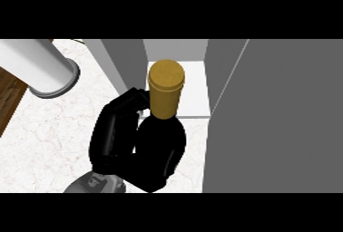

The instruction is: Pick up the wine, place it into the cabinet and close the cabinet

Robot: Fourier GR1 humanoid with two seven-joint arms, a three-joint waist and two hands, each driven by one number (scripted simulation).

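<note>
While the wine bottle (163, 131) hangs just outside the cabinet (281, 113), upright with its gold-capped neck toward the opening, one hand (114, 131) has its black fingers curled round the bottle's dark body from the left side. Which hand this is I cannot say for sure; its grey forearm rises from the lower edge left of centre, so I take it as the left hand. No other hand shows.

The bottle is not yet inside. The pale shelf (191, 90) lies just beyond its cap, framed by a grey upright at the left and the broad grey cabinet door (268, 136) at the right. The gap looks narrow against the bottle's shoulders, so a drift sideways could knock the glass against the door edge or the upright and twist it in the fingers. Set down too near the shelf's front lip, it could tip out, or block the door from closing.

The bottle is smooth, dark and round-shouldered, its cap a matte yellow cylinder. The counter (47, 136) is white, faintly veined marble. A pale cylinder with a flared grey rim (47, 72) lies at upper left, beside a strip of brown wood (10, 99).
</note>
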